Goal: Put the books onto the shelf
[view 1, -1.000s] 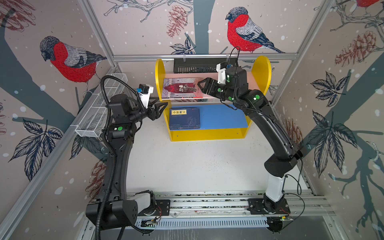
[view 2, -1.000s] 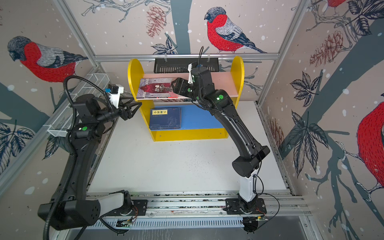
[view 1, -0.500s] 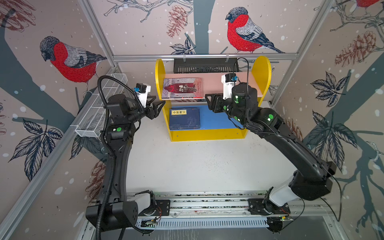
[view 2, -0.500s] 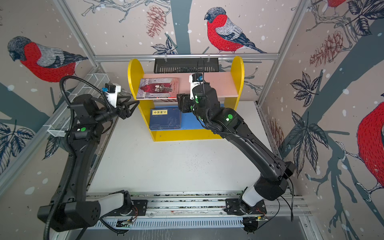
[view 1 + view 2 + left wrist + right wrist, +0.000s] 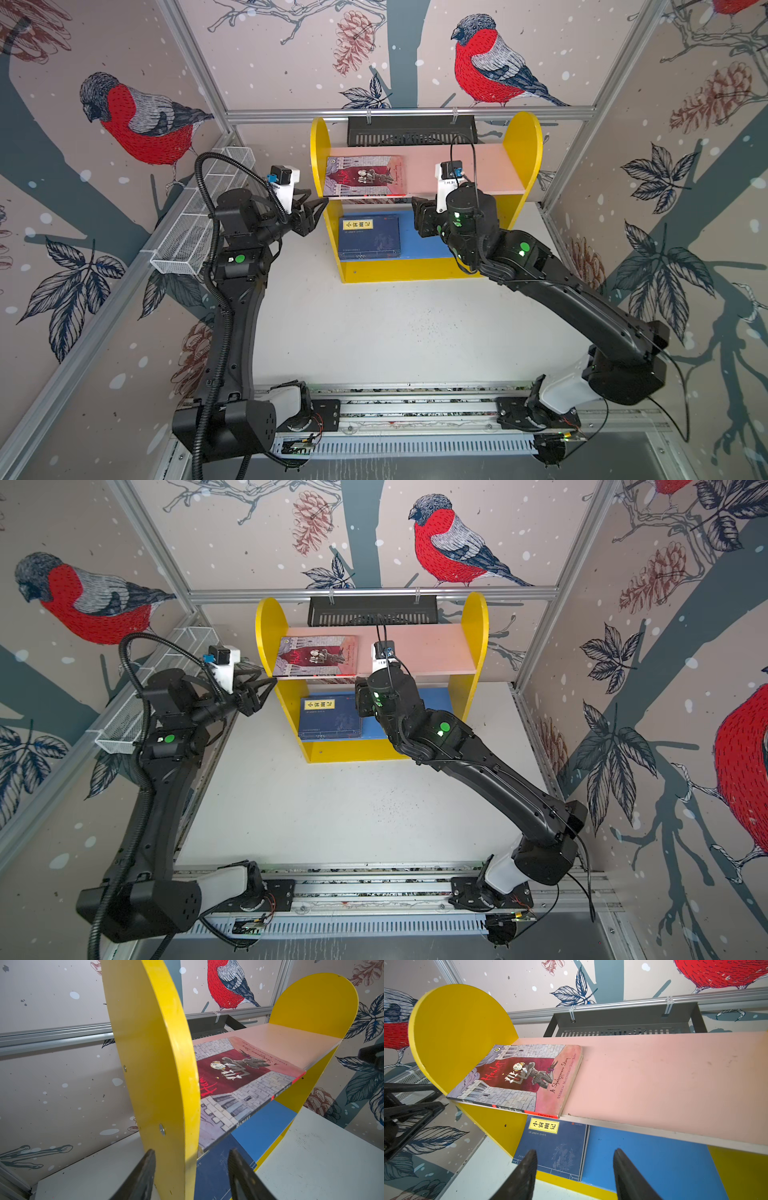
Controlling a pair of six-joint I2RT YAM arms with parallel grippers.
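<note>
Bright, even lighting throughout, faint soft shadows, wide-angle bending toward the edges.

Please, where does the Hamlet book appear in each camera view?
Top view: Hamlet book lies flat at the pink board's left end.
Top view: the book is at the same spot, the left end of that board.
Left wrist: the book lies just beyond the yellow side panel.
Right wrist: the book lies on the board, above the navy book.
Shared landmark: that yellow side panel, beside the book.
</note>
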